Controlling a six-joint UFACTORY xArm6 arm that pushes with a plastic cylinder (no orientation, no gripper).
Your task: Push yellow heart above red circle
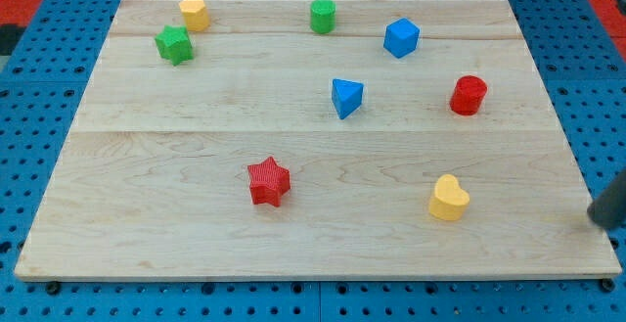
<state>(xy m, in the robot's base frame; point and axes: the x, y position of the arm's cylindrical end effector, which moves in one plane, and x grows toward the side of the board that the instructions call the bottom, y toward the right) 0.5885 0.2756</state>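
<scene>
The yellow heart (449, 198) lies near the board's lower right. The red circle (469, 95) stands above it toward the view's top, slightly to the right, with a wide gap between them. A dark piece of my rod (608, 205) shows at the view's right edge, just off the board, to the right of the yellow heart. My tip itself is hard to make out there. It touches no block.
A blue triangle (346, 97) sits left of the red circle. A blue cube (401, 37) and a green cylinder (323, 16) are near the top. A yellow hexagon (194, 14) and a green star (174, 44) are top left. A red star (268, 182) is lower middle.
</scene>
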